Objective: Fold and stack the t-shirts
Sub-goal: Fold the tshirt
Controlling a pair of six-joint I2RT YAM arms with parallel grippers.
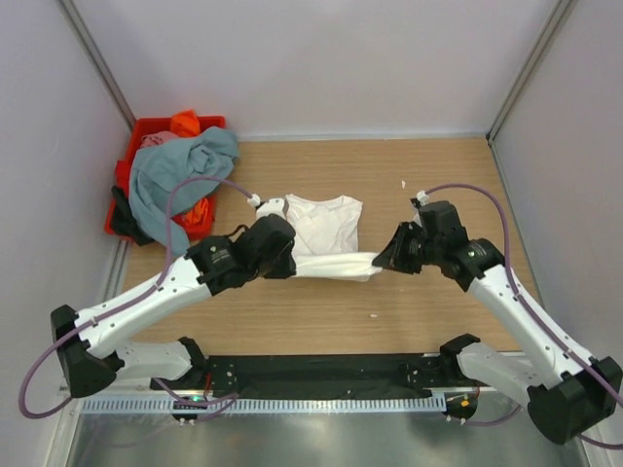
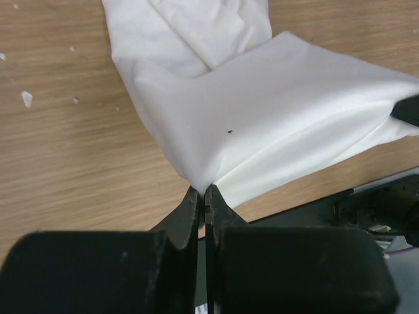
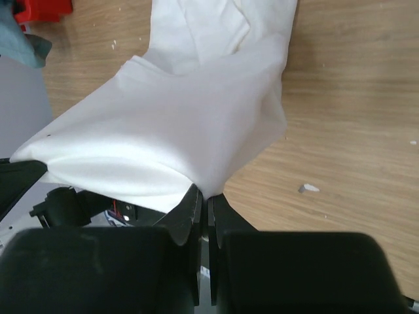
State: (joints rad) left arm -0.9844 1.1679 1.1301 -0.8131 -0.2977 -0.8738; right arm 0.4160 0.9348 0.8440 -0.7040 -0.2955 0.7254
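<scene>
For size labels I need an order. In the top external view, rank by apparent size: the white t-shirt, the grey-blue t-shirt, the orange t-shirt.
1 and 2, unranked: grey-blue t-shirt and white t-shirt cover similar areas; the white one has its near edge lifted.
3. orange t-shirt, only small patches showing.

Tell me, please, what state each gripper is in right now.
Left gripper: closed on the white t-shirt.
Right gripper: closed on the white t-shirt too.

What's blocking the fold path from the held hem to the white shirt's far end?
Nothing visible. The left gripper and right gripper pinch the white t-shirt hem; the red crate sits off to the left.
</scene>
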